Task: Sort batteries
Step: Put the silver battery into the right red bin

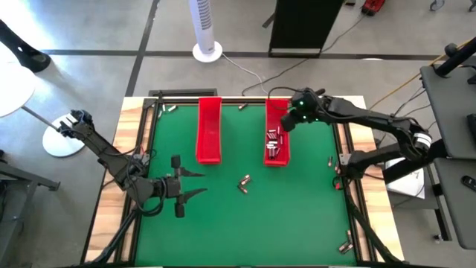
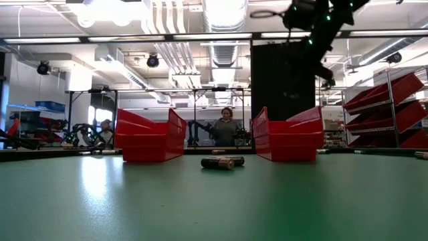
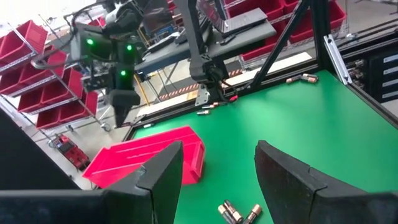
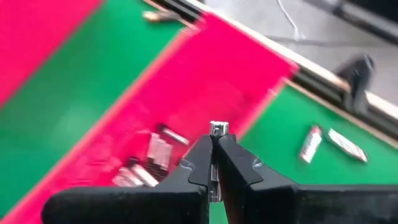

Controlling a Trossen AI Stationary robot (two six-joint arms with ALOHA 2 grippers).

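Right in front of your low camera stretches the green table mat (image 2: 200,207), and the nearest things on it are three loose batteries (image 2: 222,162) lying close together, mid-table, between the two red trays. Your left tray (image 1: 209,130) looks empty from above; your right tray (image 1: 277,134) already has several batteries (image 1: 273,143) gathered toward its near end.

Your right gripper (image 4: 214,168) hangs over the far part of the right tray with its fingers pinched on a small silvery battery (image 4: 218,129), whose tip pokes out past the fingertips. Beyond that tray, two more batteries (image 4: 326,143) lie on the mat near the table's far right edge.

Your left gripper (image 1: 181,186) hangs well above the near left of the mat, jaws parted and holding nothing, well apart from the loose trio, which shows just ahead of its fingers (image 3: 163,177).

Other strays lie along the right edge (image 1: 331,161), the near right corner (image 1: 346,244) and the far edge (image 1: 242,106). A person (image 2: 226,128) stands in the room behind the table, and a white fan (image 1: 205,30) stands on the floor beyond it.
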